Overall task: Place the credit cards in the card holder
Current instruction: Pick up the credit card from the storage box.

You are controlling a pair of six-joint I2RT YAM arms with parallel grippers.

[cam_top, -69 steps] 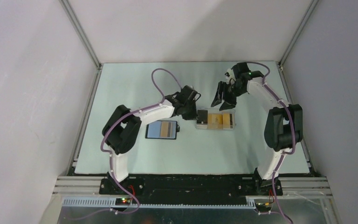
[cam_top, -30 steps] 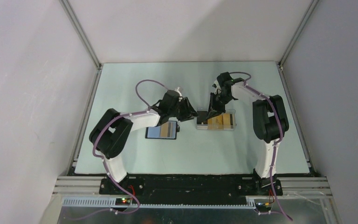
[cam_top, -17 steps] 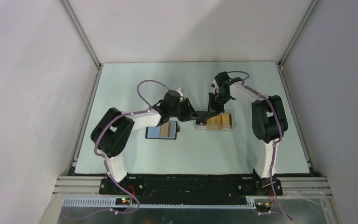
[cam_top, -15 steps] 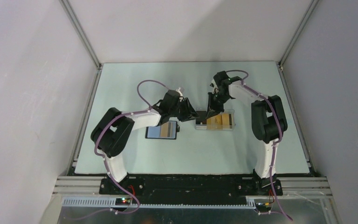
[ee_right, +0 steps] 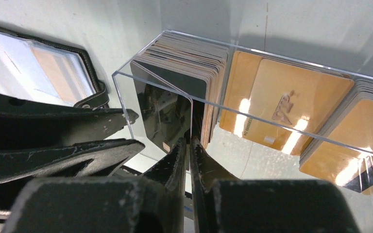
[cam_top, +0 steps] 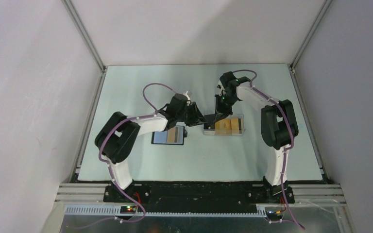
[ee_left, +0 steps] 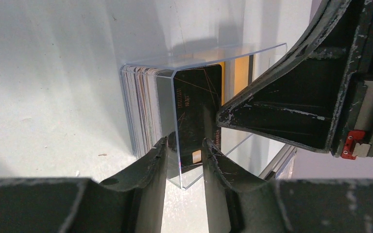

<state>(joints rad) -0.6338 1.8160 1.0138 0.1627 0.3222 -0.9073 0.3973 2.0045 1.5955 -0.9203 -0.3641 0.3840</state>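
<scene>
A clear tray (cam_top: pixel 241 132) holds the credit cards: a stack on edge (ee_right: pixel 194 56) at its left end and orange ones lying flat (ee_right: pixel 281 97). One black-faced card (ee_right: pixel 162 114) leans off that stack. My right gripper (ee_right: pixel 190 145) is shut on this card's edge. My left gripper (ee_left: pixel 184 148) is open, one finger on each side of the tray's clear end wall (ee_left: pixel 177 126), with the black card (ee_left: pixel 196 107) just behind the wall. The card holder (cam_top: pixel 168 135) lies open left of the tray, blue lining up, with an orange card (ee_right: pixel 58 75) in its window.
Both grippers crowd the tray's left end, the right gripper's fingers (ee_left: pixel 291 107) close above my left ones. The light table (cam_top: pixel 199 160) ends at a metal rail along the front. White walls enclose the back and sides.
The right gripper came down from above the tray to its left end and closed on the black card. The left gripper stayed at the tray's end wall and its jaws widened.
</scene>
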